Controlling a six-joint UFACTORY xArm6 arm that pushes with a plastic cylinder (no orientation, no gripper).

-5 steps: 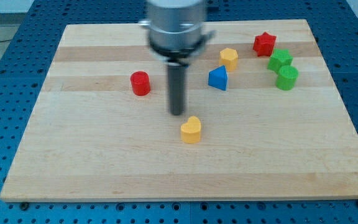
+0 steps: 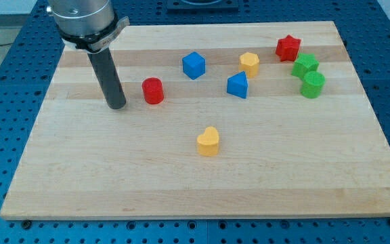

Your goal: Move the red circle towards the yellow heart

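Observation:
The red circle (image 2: 153,90) is a short red cylinder on the wooden board, left of the middle. The yellow heart (image 2: 208,141) lies below and to the right of it, near the board's middle. My tip (image 2: 117,106) rests on the board just left of the red circle, a small gap apart, slightly lower in the view. The dark rod rises from it to the arm's grey body at the view's top left.
A blue cube (image 2: 193,65) and a blue triangular block (image 2: 237,85) lie right of the red circle. A yellow block (image 2: 250,64), a red star-like block (image 2: 288,47) and two green blocks (image 2: 306,66) (image 2: 312,85) sit at the upper right.
My tip has moved left, from just above the yellow heart to the left side of the red circle. The blue cube, hidden behind the arm before, now shows. No block has moved.

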